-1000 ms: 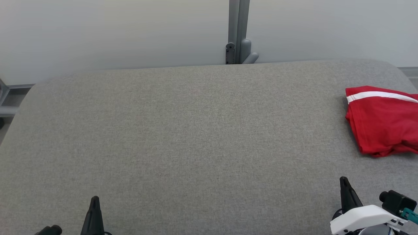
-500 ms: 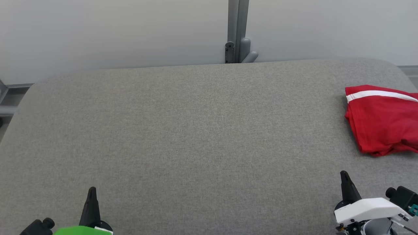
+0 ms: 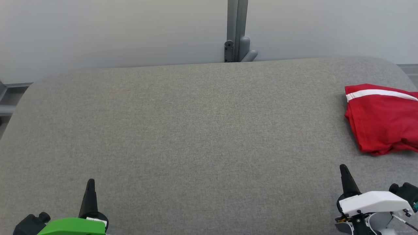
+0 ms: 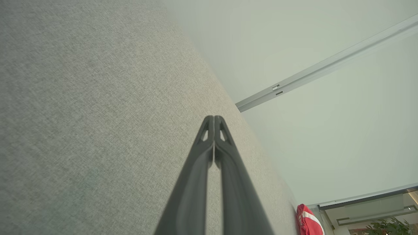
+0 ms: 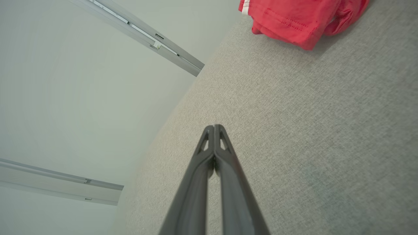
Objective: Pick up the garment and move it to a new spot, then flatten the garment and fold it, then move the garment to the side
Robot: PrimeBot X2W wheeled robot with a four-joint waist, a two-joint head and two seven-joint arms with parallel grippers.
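The garment (image 3: 382, 120) is red with a white stripe and lies folded at the far right of the grey table (image 3: 196, 130), partly cut off by the edge of the head view. It also shows in the right wrist view (image 5: 300, 19) and as a small red patch in the left wrist view (image 4: 308, 222). My left gripper (image 3: 90, 181) is low at the left, shut and empty, its tips pressed together (image 4: 214, 117). My right gripper (image 3: 343, 167) is low at the right, a short way in front of the garment, shut and empty (image 5: 214, 126).
A pale wall stands behind the table with a grey metal post and bracket (image 3: 237, 45) at the middle of the back edge. The table's corners are rounded. A grey rail (image 3: 8, 98) shows past the left edge.
Both grippers have come a little further up into the head view, with more of the green left wrist and white right wrist showing. The garment lies as before.
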